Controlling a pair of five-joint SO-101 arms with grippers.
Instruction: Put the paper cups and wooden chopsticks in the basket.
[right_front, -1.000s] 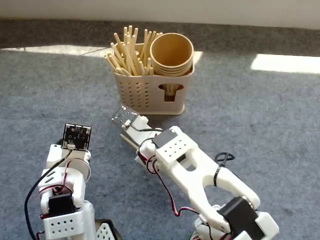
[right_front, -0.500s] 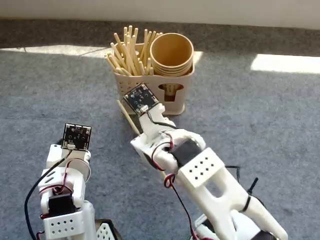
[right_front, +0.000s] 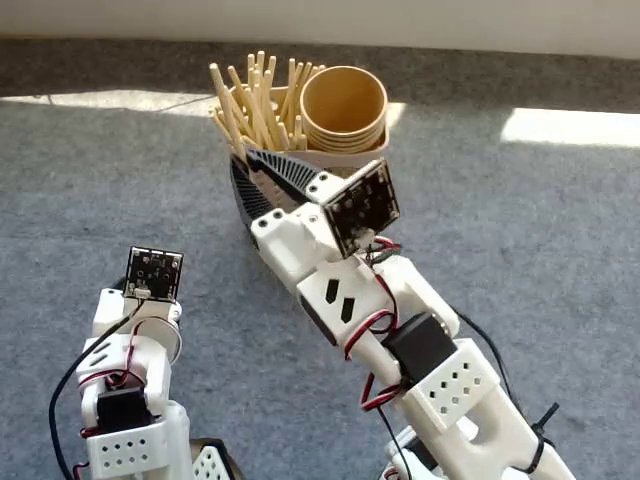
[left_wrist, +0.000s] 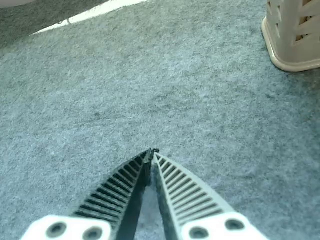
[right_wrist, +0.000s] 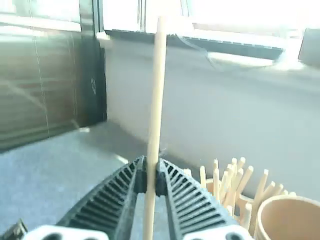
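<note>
No readable text, number, brand or sign anywhere. Behind right gripper (right_wrist: 150, 181), circuit board (right_front: 362, 205): markings too small to read. On left arm (right_front: 125, 390), second board (right_front: 155, 272): same. In right gripper, chopstick (right_wrist: 157, 90): bare wood. Beyond gripper, cups (right_front: 343, 100) and basket (left_wrist: 294, 35): plain where seen.

The left gripper (left_wrist: 151, 153) hangs low over grey carpet (left_wrist: 125, 85), its two ribbed black fingers (left_wrist: 182, 186) closed so that their tips meet. Farther off, well apart from the tips, the lower corner of the cream slotted basket (left_wrist: 295, 35) rests on the carpet
</note>
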